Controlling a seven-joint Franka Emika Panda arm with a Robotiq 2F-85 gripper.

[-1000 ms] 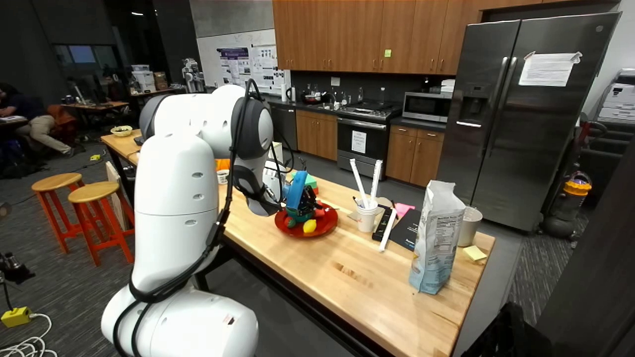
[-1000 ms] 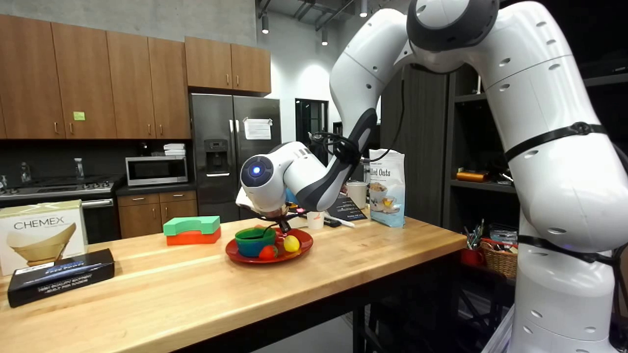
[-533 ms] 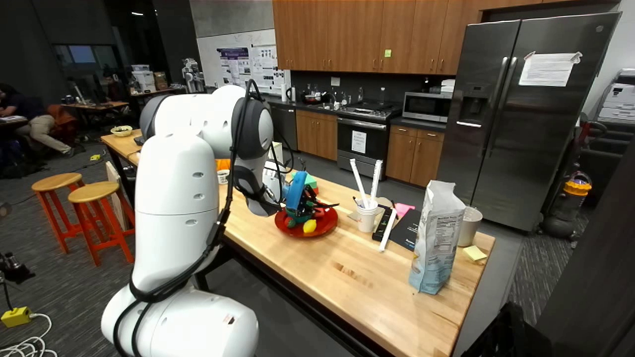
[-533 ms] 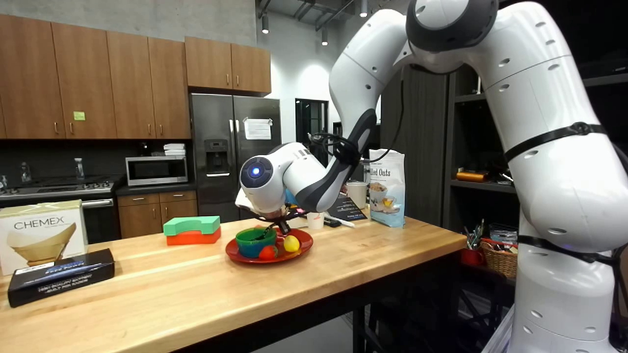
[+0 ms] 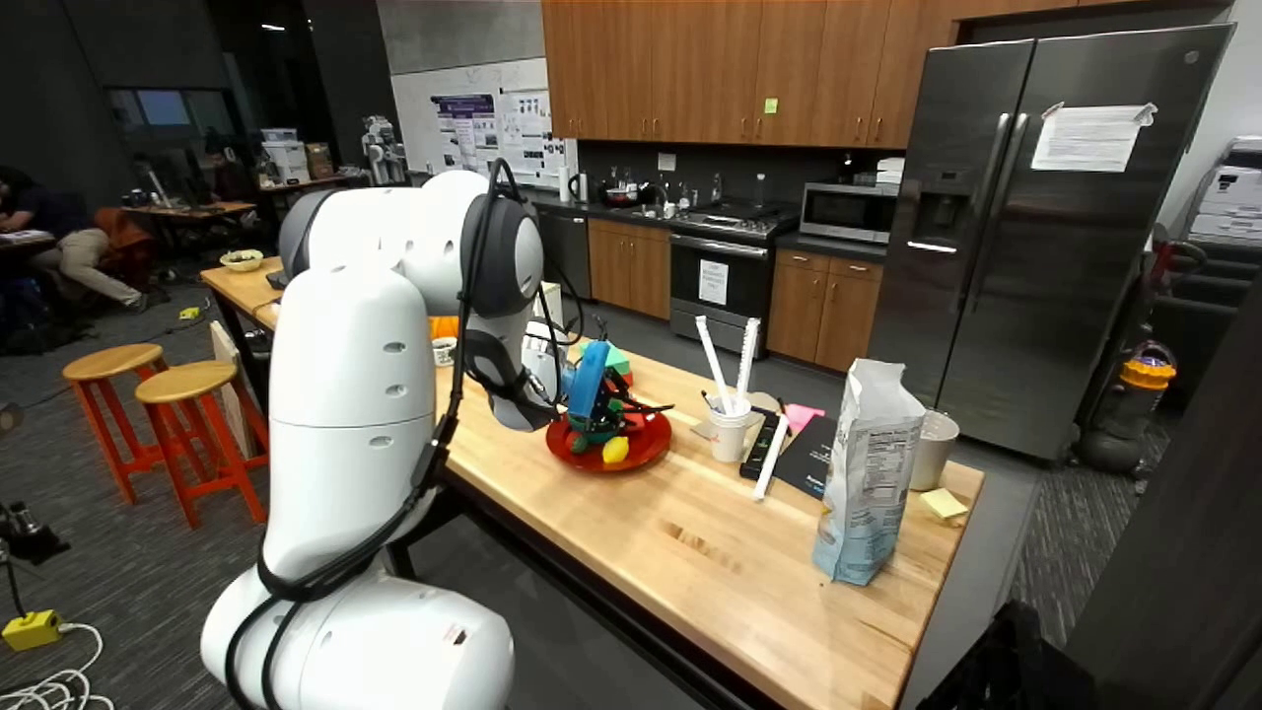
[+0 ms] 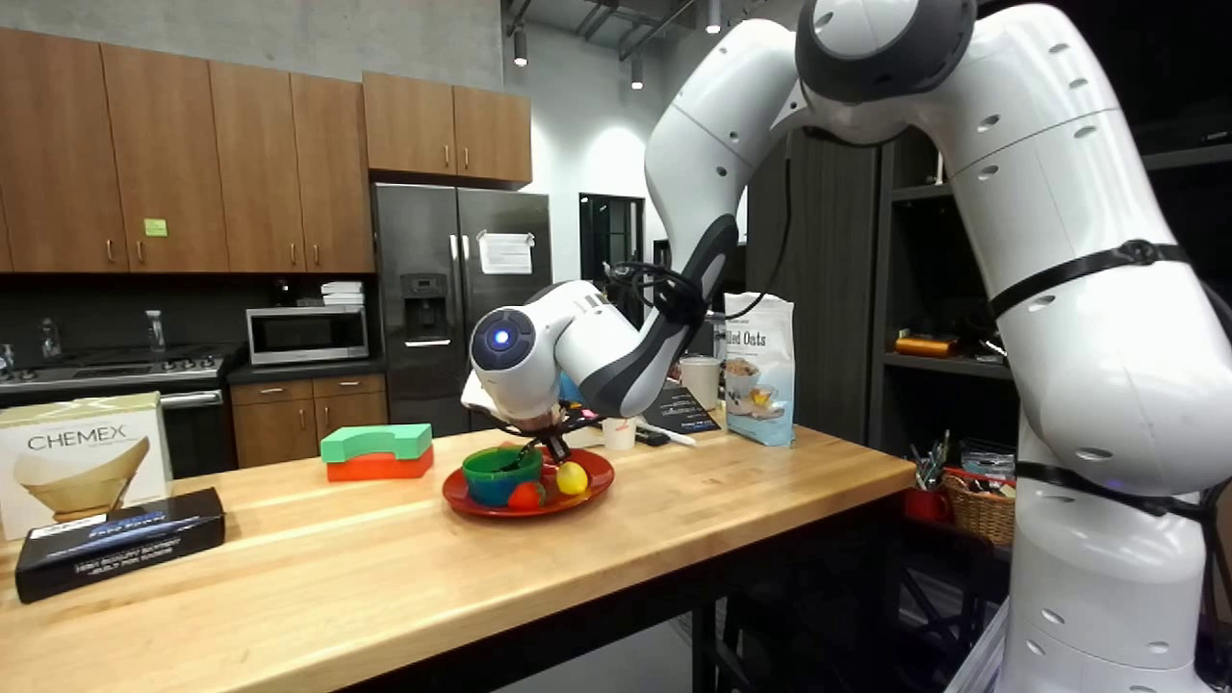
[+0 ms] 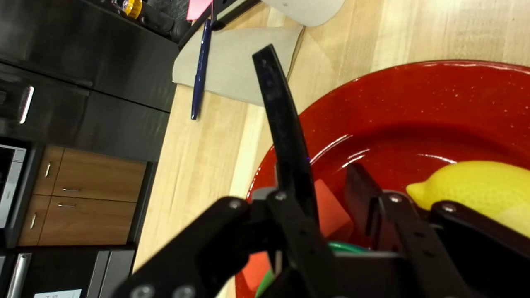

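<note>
In the wrist view my gripper (image 7: 319, 178) stands open, with a clear gap between its fingers. A black utensil handle (image 7: 285, 120) leans along the inner side of the left finger and is apart from the right finger (image 7: 360, 188). Its lower end is hidden behind the gripper. In an exterior view that handle (image 5: 653, 407) sticks out sideways over the red plate (image 5: 653, 446). On the plate (image 6: 595, 481) are a green and blue bowl (image 6: 493, 484), a strawberry (image 6: 526, 496), a yellow lemon (image 6: 572, 478) and a flat-faced red piece (image 7: 333, 211) below my fingers.
A white cup with straws (image 5: 728, 434) and a bag of oats (image 5: 866, 483) stand farther along the table. Green and red blocks (image 6: 377, 450), a Chemex box (image 6: 87, 462) and a black box (image 6: 120, 544) lie on the other side of the plate.
The gripper has opened, and the black handle has tipped over sideways, now sticking out past the fingers. The arm has hardly moved. The plate and fruit look the same.
</note>
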